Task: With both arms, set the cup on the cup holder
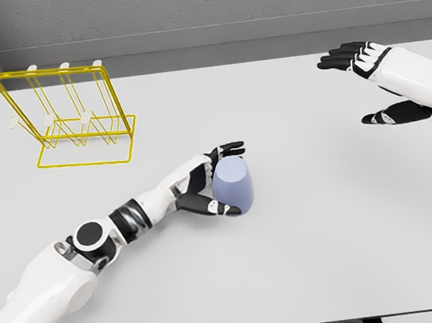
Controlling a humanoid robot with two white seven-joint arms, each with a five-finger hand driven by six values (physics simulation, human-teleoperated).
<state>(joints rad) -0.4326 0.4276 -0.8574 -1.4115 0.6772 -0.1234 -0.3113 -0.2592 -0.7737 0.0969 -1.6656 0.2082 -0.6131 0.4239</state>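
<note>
**Cup in Left Hand's Reach, Rack Well Apart**

On the table, a pale grey slab filling most of the head view, three items bear on the task. Largest is the rack, a yellow wire frame with white-tipped pegs, upright at the far left. Next, the left hand, reaching in from the lower left: fingers reach out behind the far side of the cup, thumb beneath its near side, so the hand is still open around it. The right hand hovers at the far right, fingers spread, holding nothing. Smallest is the cup, lavender, mouth down, near the table's middle and well apart from the rack.

Risks, as judged: the grip could be shallow, and the smooth tapered wall could slide from the fingers on lifting. The pegs are thin; a tilted approach could miss them or knock the light frame over. The right hand is too distant to steady anything.
</note>
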